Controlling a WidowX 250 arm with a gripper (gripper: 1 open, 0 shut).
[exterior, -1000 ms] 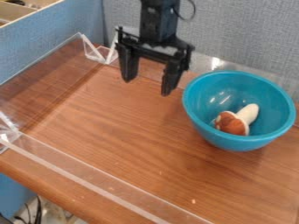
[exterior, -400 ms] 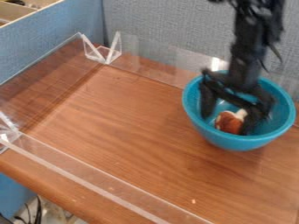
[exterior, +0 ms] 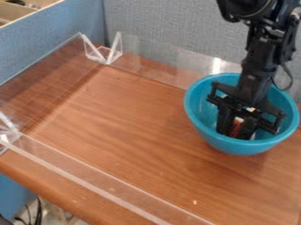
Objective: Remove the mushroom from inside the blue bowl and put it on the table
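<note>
The blue bowl (exterior: 201,112) stands at the right side of the table (exterior: 118,123). Inside it lies the mushroom (exterior: 238,125), of which only a patch of orange-brown cap shows between the black fingers. My gripper (exterior: 242,128) reaches straight down into the bowl from above. Its jaws have drawn in against the mushroom on both sides, low near the bowl's floor. The stem is hidden behind the fingers.
Low clear acrylic walls (exterior: 47,68) run along the table's left and front edges, with a small clear bracket (exterior: 106,51) at the back corner. A blue partition (exterior: 153,26) rises along the table's left side, and a cardboard box (exterior: 30,22) sits beyond the left wall.
My gripper moved from above the back of the table to the right, dropped into the bowl, and its jaws narrowed around the mushroom.
</note>
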